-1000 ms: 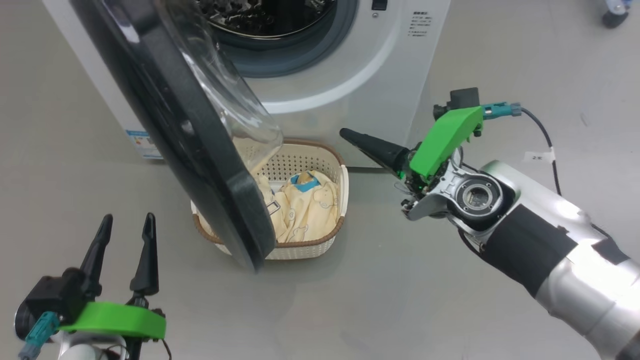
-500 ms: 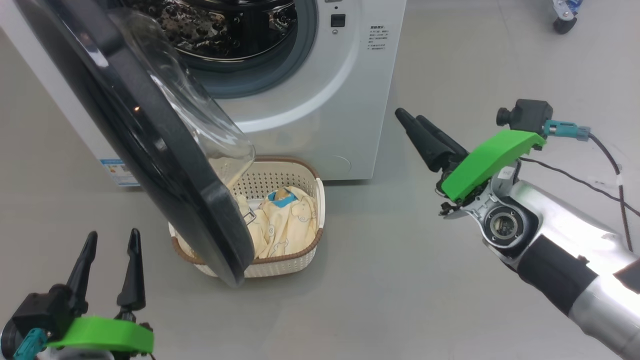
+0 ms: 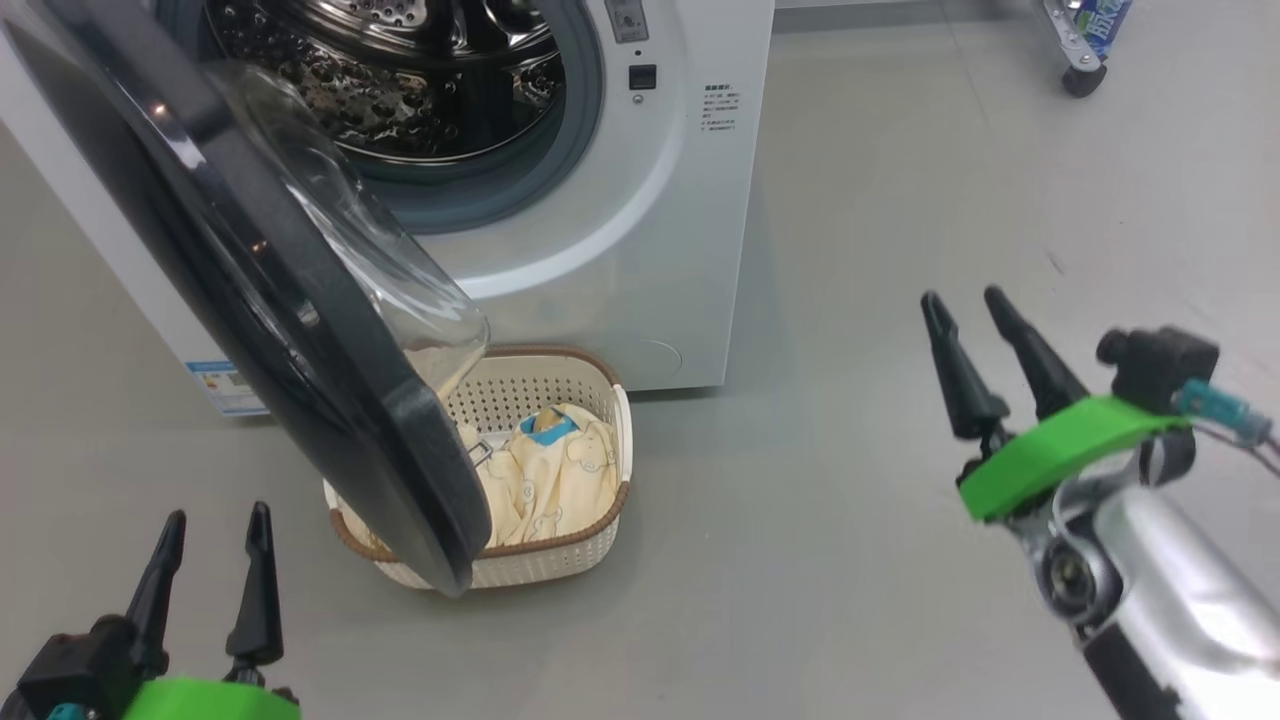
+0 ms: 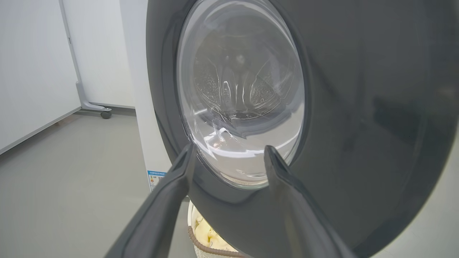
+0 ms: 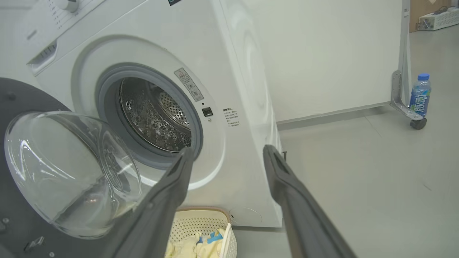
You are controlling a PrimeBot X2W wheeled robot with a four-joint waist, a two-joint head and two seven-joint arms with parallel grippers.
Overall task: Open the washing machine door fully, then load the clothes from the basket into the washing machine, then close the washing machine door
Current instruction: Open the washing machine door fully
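Right pincer [image 3: 961,296] has swung back and sprung wide, left pincer [image 3: 218,512] wide too; clothes [image 3: 555,470] look soft, light, best pinched at a bunched fold.

Spreads grey, smooth and matte as a floor [image 3: 850,560], with a dull sheen in places. Bears the washing machine [image 3: 650,250] flat on the grey, a white box with its front turned this way. Holds the basket [image 3: 545,572] directly in front of the washing machine, near its base. Carries a caster [image 3: 1080,80] under a metal foot well to the right of the washing machine, and a second caster [image 4: 105,114] under a white panel beyond the washing machine's left side. Shows a short dark scuff [image 3: 1050,262] right of the washing machine.
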